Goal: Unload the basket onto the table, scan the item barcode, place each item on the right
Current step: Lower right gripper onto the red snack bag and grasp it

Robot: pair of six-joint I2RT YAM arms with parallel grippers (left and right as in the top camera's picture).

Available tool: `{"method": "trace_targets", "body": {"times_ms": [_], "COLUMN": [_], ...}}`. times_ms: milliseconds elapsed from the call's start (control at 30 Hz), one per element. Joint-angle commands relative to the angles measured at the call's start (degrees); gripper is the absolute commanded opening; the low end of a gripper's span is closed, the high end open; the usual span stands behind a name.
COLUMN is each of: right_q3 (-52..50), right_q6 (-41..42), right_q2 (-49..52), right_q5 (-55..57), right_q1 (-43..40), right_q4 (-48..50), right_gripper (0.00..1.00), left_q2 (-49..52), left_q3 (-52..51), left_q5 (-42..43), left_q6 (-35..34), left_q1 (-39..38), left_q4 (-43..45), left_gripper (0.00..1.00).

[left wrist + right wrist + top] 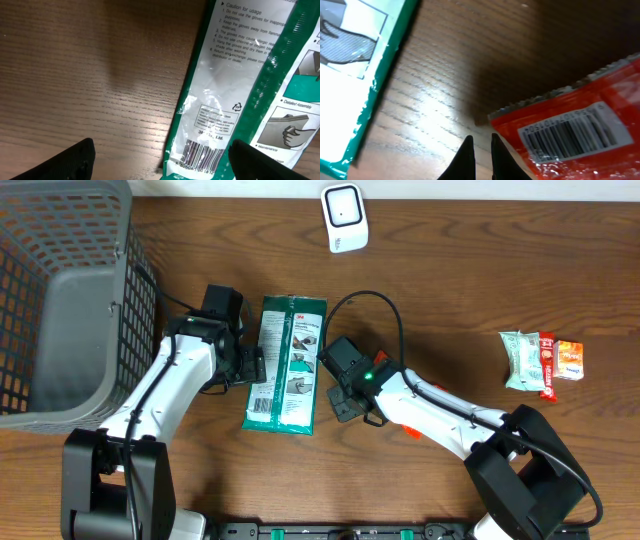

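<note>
lying printed side up in the middle of the brown wooden table [450, 270], as seen from overhead: flat green-and-white plastic glove packet [285, 365], well apart from the white boxy barcode scanner [344, 218] at the far edge. from the left wrist, catching the packet's black barcode [200, 157], printed at the corner of the clear panel and sitting between the two dark fingertips [67, 162]. only from the right wrist, revealing a crinkled red foil packet [570, 100], white barcode label facing up, just right of the tips; from overhead, nearly all of it hidden beneath the right forearm.

reaching in from the near left with the white arm bent at the elbow, left gripper [257, 368] spread wide, released, straddling the glove packet's left edge, grasping nothing. stretching low across the table from the near right, right gripper [343, 398] all but clenched, only a thin slit between the tips, nothing in it, aimed at bare wood between the two packets.

standing at the far left, a grey plastic mesh basket [60, 300]. resting near the right edge, a small cluster of snack packets [540, 362]. looping above the right wrist, a black cable [372, 294], crossing nothing on the glove packet.
</note>
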Motion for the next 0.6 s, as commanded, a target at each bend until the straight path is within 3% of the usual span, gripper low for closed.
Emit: {"method": "trace_targets", "body": {"times_ms": [0,567], "right_q3": [-0.09,-0.09], "right_q6": [-0.28,-0.22], "right_q2": [0.59,0.59], "right_q5": [-2.54,-8.17], "right_q1": [0.2,0.2], "right_q4": [-0.22,-3.28], "right_gripper": [0.07,0.03], "left_q2": [-0.07,-0.07], "left_q3": [0.24,0.24], "left_q5": [-0.48,-0.5], "left_q6": [-0.15,-0.17], "left_q1": [0.02,0.02], "left_q4": [-0.15,-0.15], "left_gripper": [0.86,0.86]}}
